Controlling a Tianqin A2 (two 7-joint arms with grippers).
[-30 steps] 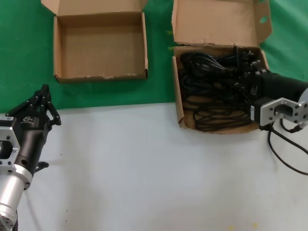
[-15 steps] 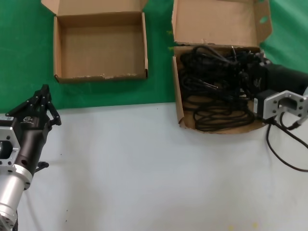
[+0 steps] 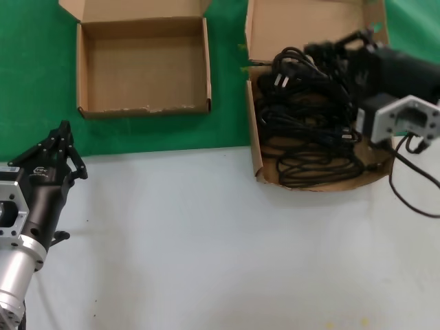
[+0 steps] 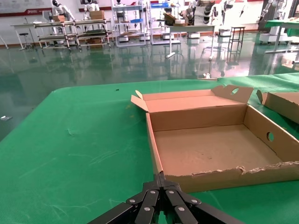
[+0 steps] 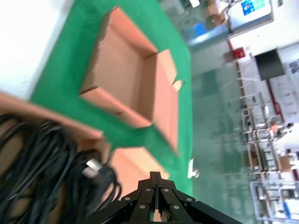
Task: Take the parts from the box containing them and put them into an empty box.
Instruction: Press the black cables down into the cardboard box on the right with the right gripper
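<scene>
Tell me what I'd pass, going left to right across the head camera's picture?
Left gripper low at the left edge → small shallow empty box → larger box full of black power cords → right gripper, rising at that box's far right side.

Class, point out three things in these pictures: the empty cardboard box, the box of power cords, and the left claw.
empty box [image 3: 144, 69], head view, on its bare floor.
box of power cords [image 3: 309, 27], head view, on its lid flap.
left claw [image 3: 63, 141], head view, at its fingertips.
</scene>
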